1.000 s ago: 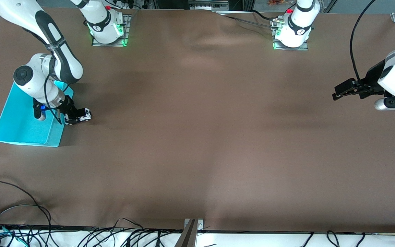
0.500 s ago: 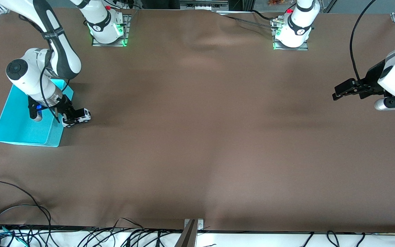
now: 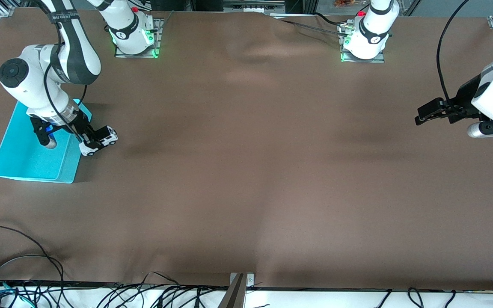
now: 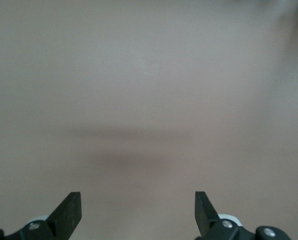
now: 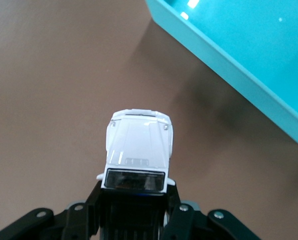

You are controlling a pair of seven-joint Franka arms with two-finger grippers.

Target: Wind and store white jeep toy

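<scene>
At the right arm's end of the desk (image 3: 246,179), front view: my right gripper (image 3: 93,140) is clamped on the white jeep toy (image 3: 99,142), fingers closed on its rear half. Jeep hangs just beside the cyan bin (image 3: 28,160), at the bin's wall that faces the middle of the desk, nose pointing toward the bin and angled slightly away from the bases. The wheels are well above the brown cloth. My right arm leans over the bin from its base at the top of the view. My left gripper (image 3: 420,116) waits over the left arm's end of the desk, well apart from jeep and bin, holding nothing. Black cables (image 3: 24,256) lie along the desk edge nearest the camera.

Left wrist view: my left gripper (image 4: 138,210) has its fingers (image 4: 69,212) spread wide, both black tips in view, only bare brown cloth between them, with a soft shadow on it.

Right wrist view: right gripper (image 5: 134,202) fingers (image 5: 181,220) press the jeep (image 5: 137,152) from both sides at the black roof. White hood and dark windshield point away from me. Bin (image 5: 249,75) edge runs diagonally near the jeep, not touching it; its cyan floor shows a few glints.
</scene>
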